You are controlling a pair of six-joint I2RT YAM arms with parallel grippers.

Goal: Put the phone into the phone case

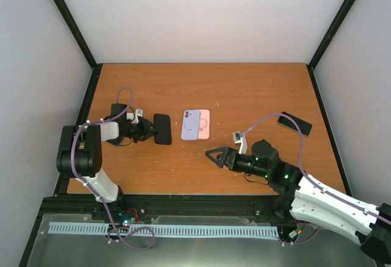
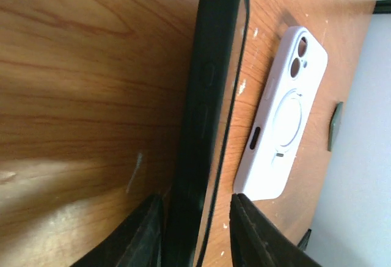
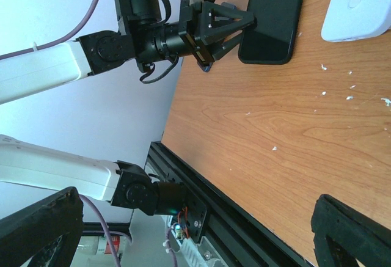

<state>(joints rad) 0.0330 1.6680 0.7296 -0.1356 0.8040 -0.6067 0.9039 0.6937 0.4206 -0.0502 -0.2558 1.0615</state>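
Not yet cased: glossy black phone point(image 1: 162, 129), centre-left, lies apart from lavender plastic case point(image 1: 190, 124). Left gripper point(image 1: 151, 130) straddles its end, grip unclear. Right gripper point(image 1: 211, 157) gapes empty.

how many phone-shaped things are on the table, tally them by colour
black: 2 (black item on the left, black item on the right)
lavender: 1 (lavender phone case)
pink: 1 (pink item)
total: 4
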